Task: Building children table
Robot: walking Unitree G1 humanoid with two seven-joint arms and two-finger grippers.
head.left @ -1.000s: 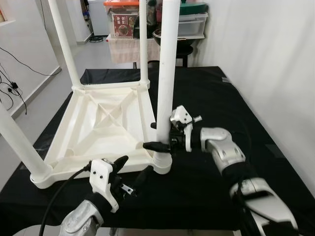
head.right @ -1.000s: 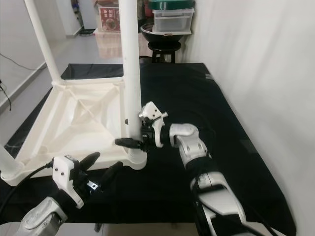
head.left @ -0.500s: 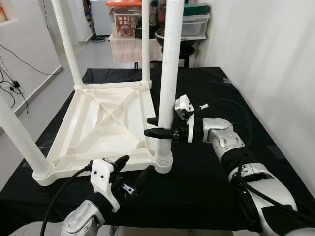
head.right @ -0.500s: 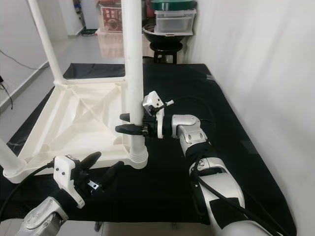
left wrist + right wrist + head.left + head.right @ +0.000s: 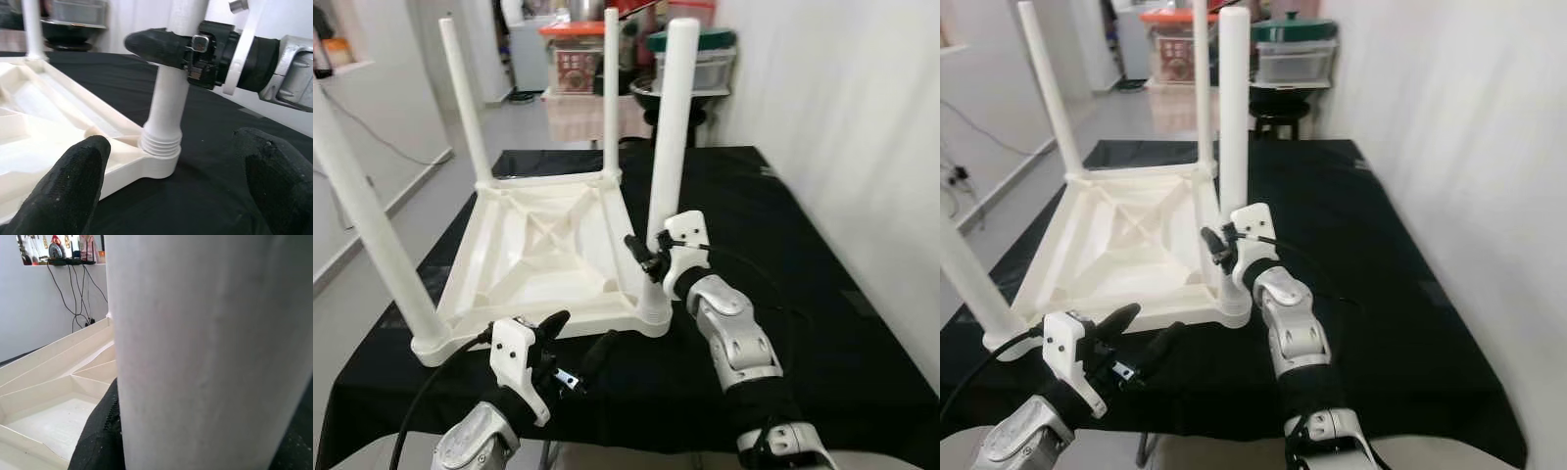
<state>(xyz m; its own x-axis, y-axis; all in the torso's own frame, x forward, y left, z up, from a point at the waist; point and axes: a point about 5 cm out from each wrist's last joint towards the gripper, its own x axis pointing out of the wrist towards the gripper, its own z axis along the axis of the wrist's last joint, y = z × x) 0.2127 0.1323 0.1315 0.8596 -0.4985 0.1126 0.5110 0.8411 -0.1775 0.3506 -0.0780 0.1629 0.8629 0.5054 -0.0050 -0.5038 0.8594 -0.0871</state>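
A white plastic children's table [image 5: 543, 250] lies upside down on the black-covered worktop, with its legs pointing up. My right gripper [image 5: 651, 257] is shut on the near right leg [image 5: 669, 117], a little above the threaded socket [image 5: 160, 147] at that corner. In the right wrist view the leg [image 5: 205, 347] stands between the fingers [image 5: 100, 435]. My left gripper [image 5: 584, 330] hovers open at the near edge, just before that same corner, its fingers [image 5: 73, 186] spread and holding nothing.
The black worktop [image 5: 832, 294] has bare room right of the table, ending at a white wall [image 5: 862, 117]. At the back are a dark stool [image 5: 690, 103] and stacked storage boxes [image 5: 576, 59]. Grey floor [image 5: 372, 235] lies to the left.
The whole view has pulled back and up. My right arm has swung round so the forearm comes from the near side, its gripper still on the leg. The left gripper keeps its place.
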